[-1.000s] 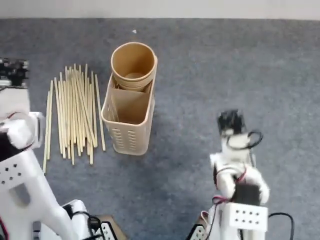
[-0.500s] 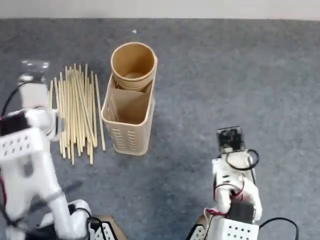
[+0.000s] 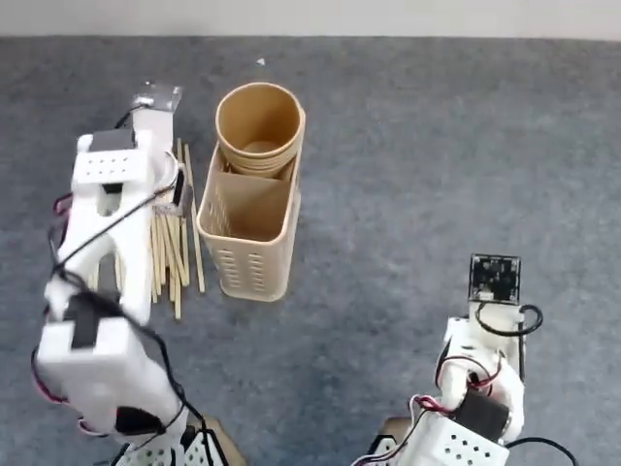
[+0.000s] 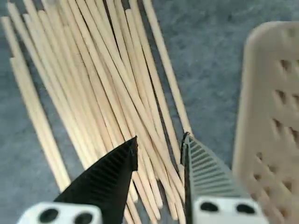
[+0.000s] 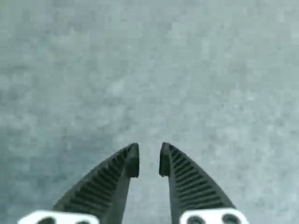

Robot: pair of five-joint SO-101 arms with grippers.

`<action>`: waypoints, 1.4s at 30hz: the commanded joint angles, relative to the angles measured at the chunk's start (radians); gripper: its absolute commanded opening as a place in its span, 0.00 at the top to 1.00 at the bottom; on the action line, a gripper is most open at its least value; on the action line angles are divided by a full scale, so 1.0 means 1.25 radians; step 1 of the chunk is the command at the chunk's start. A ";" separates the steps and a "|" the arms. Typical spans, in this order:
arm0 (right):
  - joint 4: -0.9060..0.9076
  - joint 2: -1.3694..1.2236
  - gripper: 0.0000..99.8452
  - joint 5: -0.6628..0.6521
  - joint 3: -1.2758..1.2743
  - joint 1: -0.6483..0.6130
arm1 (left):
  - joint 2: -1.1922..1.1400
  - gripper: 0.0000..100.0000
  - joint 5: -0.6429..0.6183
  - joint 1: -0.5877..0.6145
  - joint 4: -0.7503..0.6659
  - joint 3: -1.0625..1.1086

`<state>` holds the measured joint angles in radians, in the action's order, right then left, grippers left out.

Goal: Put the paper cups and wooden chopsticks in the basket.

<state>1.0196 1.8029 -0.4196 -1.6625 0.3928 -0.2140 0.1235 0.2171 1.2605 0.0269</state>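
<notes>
Our left gripper (image 4: 160, 138), jaws apart, over wooden chopsticks (image 4: 93, 70) beyond our counting, beside one basket (image 3: 247, 264) of stacked paper cups (image 3: 259, 146).

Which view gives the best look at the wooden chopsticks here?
The left wrist view: the chopsticks lie just beyond the open left claw, individual sticks distinct. In the high view the left arm covers much of the pile. The right wrist view faces grey mat away from them.
</notes>
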 commanded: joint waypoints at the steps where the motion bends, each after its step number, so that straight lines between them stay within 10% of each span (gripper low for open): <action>1: 0.047 0.003 0.91 -0.006 -0.127 0.006 | -0.111 0.82 0.002 0.015 0.007 -0.123; 27: 0.114 0.002 0.91 -0.007 -0.126 -0.145 | -0.433 0.79 0.135 0.272 0.363 -0.778; 42: 0.114 0.002 0.91 -0.007 -0.126 -0.145 | -0.535 0.80 0.269 0.331 0.304 -0.700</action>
<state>1.1577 1.8029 -0.4196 -1.6625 0.2194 -0.8523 0.4350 0.6252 1.6778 -0.8447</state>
